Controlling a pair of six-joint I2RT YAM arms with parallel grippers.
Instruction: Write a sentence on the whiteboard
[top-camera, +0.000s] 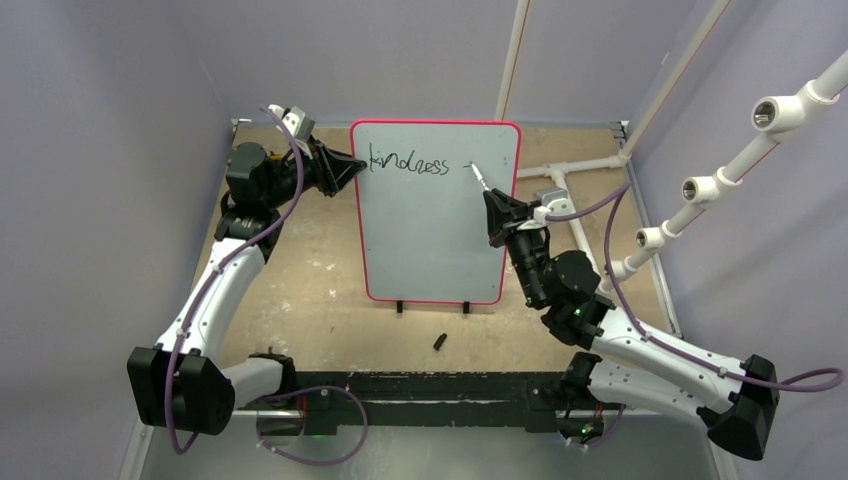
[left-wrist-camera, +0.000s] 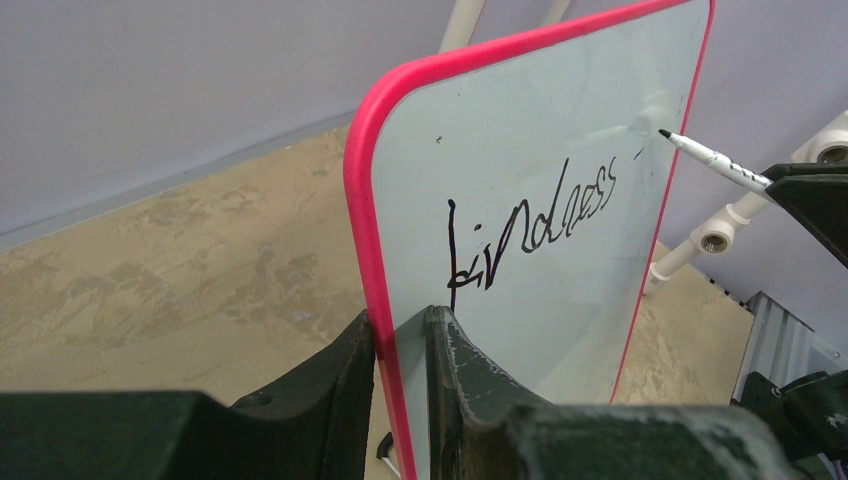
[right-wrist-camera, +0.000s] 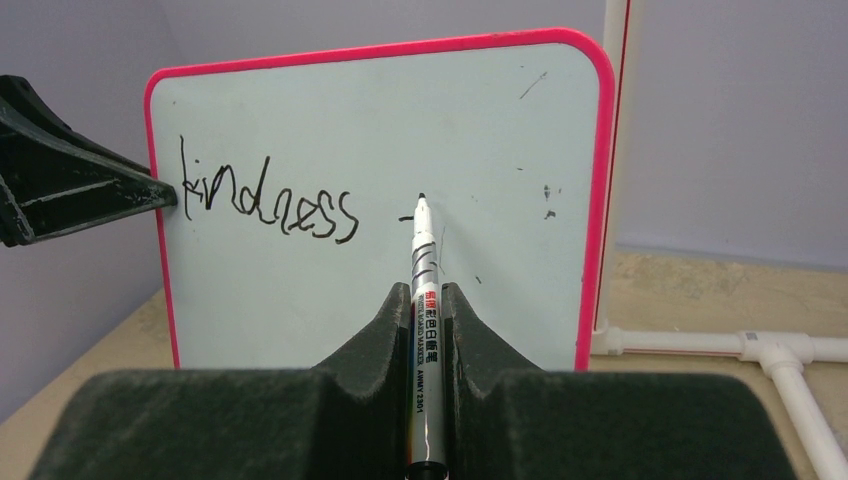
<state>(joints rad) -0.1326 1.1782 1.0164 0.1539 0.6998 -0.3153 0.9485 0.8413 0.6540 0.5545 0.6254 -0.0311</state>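
The right gripper (right-wrist-camera: 427, 295) is seen clamped on a slim white marker (right-wrist-camera: 424, 345) with black printing on its barrel, which is held lengthwise between the two dark fingers, its black tip pointed at the board. The tip is found at a short black dash just right of the written word; whether it touches the surface cannot be told.

The left gripper (left-wrist-camera: 400, 335) is closed on the left edge of the large upright whiteboard (right-wrist-camera: 480, 130), one finger on either face of the red-pink rim, just beside the first letter.

The whiteboard stands on small black feet near the middle of the tan, mottled table (top-camera: 310, 290), between the two arms. Its surface is pale grey-white, with rounded corners and a few small dark specks towards the right. Of the sentence (right-wrist-camera: 265, 205), one word, "kindness", is recorded in thin black script along the upper part.

A small black cap (top-camera: 440, 341) lies on the table in front of the board, apart from it.
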